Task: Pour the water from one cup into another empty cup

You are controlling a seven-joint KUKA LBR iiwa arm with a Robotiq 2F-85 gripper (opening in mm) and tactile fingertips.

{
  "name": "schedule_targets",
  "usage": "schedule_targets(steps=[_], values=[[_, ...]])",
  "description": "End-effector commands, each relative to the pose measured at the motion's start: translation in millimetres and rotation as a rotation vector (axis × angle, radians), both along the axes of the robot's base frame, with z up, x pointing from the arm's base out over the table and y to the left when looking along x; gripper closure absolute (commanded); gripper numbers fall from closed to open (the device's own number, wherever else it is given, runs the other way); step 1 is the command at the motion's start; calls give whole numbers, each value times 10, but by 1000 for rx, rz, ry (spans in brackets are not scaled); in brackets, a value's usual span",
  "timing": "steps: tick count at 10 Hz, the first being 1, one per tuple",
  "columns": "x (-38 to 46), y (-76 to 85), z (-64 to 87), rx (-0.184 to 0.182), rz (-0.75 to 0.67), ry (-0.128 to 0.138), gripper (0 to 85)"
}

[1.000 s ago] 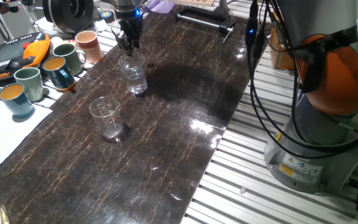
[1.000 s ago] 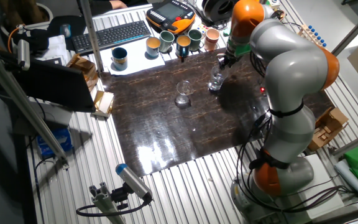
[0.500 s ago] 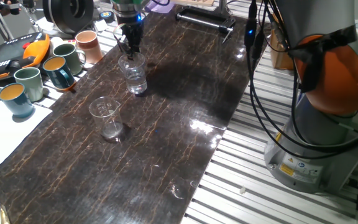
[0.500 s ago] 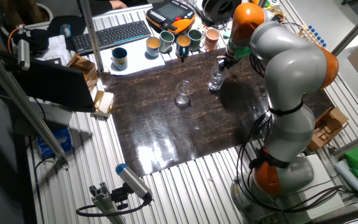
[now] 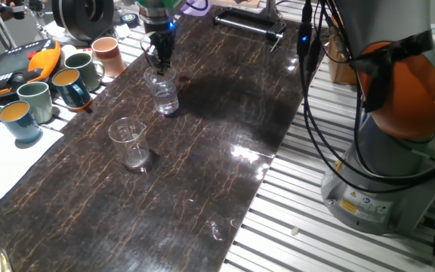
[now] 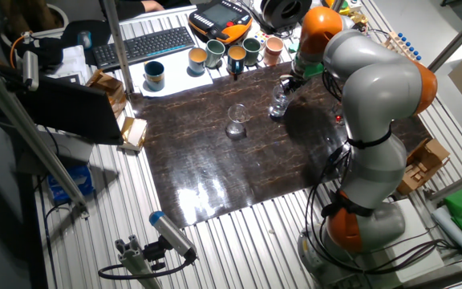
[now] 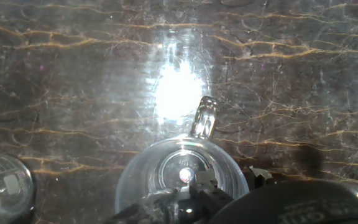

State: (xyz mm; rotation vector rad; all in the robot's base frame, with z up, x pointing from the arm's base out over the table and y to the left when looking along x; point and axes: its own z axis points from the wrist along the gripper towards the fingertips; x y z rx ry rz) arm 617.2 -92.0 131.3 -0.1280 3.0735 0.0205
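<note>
Gripper lowered above tumbler; marbled tabletop.

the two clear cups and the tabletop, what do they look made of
Tumbler under the gripper: thick clear glass, judging by its heavy base. Flared cup: thin clear plastic or glass, whitish side marks. Tabletop: dark glossy marble look, tan veins, mirror glare; possibly laminate.

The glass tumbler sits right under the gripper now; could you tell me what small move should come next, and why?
Probably a short, straight descent and then a close. The gripper hangs at the tumbler rim, and the hand view shows the rim right at the fingers, but no grip is visible yet. The empty cup waits apart on the table.
</note>
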Motion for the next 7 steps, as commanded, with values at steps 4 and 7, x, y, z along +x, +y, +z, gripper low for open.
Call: schedule_targets(steps=[4,7], values=[[0,-1,-1,6,12,9,603],[0,-2,-1,11,15,9,627]])
